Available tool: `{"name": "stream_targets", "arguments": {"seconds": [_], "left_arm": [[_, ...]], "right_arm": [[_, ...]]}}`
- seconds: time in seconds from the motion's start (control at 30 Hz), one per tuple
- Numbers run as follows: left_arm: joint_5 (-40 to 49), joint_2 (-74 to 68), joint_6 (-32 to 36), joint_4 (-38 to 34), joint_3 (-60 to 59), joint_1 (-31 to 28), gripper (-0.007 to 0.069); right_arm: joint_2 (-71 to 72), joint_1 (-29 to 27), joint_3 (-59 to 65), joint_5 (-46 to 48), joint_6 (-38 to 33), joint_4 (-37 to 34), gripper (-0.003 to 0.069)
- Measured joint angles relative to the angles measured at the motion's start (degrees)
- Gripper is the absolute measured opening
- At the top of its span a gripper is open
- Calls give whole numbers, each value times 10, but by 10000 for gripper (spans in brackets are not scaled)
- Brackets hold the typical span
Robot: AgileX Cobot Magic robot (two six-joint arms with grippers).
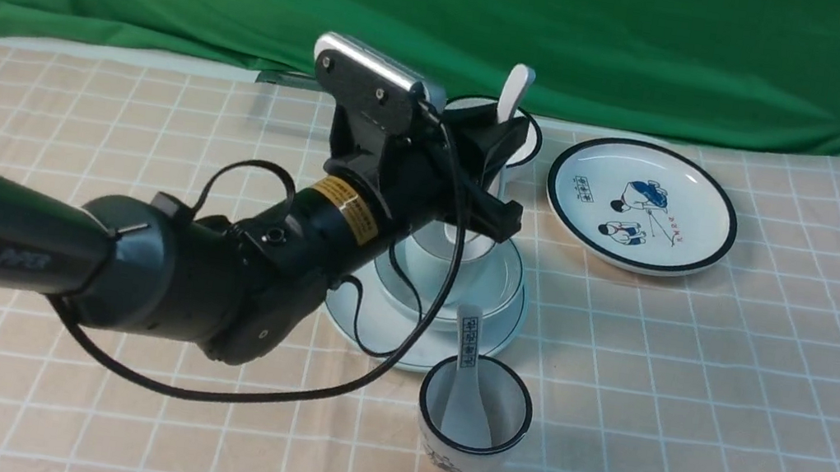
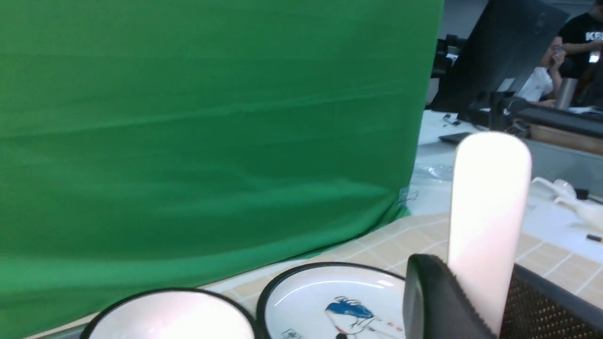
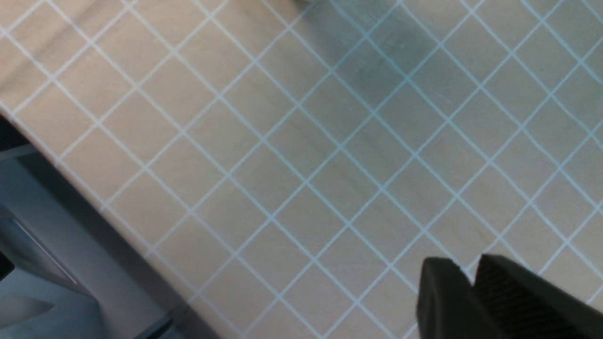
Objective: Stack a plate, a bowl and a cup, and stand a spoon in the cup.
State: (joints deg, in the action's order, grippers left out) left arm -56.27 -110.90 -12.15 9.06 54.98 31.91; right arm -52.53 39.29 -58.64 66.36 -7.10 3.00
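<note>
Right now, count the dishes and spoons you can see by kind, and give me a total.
Plates: 2, the plain plate and the cartoon plate.
Bowls: 2, the pale bowl and the black-rimmed bowl.
Cups: 2, the plain cup and the black-rimmed cup.
Spoons: 2, the plain spoon and the printed spoon.
Total: 8.

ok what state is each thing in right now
spoon: upright, gripped by left pincer over the cup
left pincer: shut on spoon
right pincer: part open, empty
cup: upright, stacked in bowl
bowl: on plate
plate: flat, bottom of stack
patterned cup: upright, printed spoon standing in it
cartoon plate: flat, empty
</note>
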Motion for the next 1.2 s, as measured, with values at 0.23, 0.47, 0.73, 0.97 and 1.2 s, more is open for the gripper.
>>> {"name": "stream_targets", "arguments": {"seconds": [0.23, 0.47, 0.73, 0.97, 1.2], "left_arm": [[-3, -30, 4, 10, 2, -17, 111], [-4, -54, 15, 23, 2, -17, 179], [-3, -40, -7, 23, 0, -17, 386], [92, 133, -18, 27, -84, -17, 381], [264, 474, -48, 80, -211, 15, 36]], "right_arm": [[0, 0, 0, 0, 0, -1, 135], [0, 0, 0, -1, 0, -1, 142], [0, 0, 0, 0, 2, -1, 144], [15, 0, -15, -4, 11, -1, 150], [91, 0, -28, -17, 61, 2, 89]]}}
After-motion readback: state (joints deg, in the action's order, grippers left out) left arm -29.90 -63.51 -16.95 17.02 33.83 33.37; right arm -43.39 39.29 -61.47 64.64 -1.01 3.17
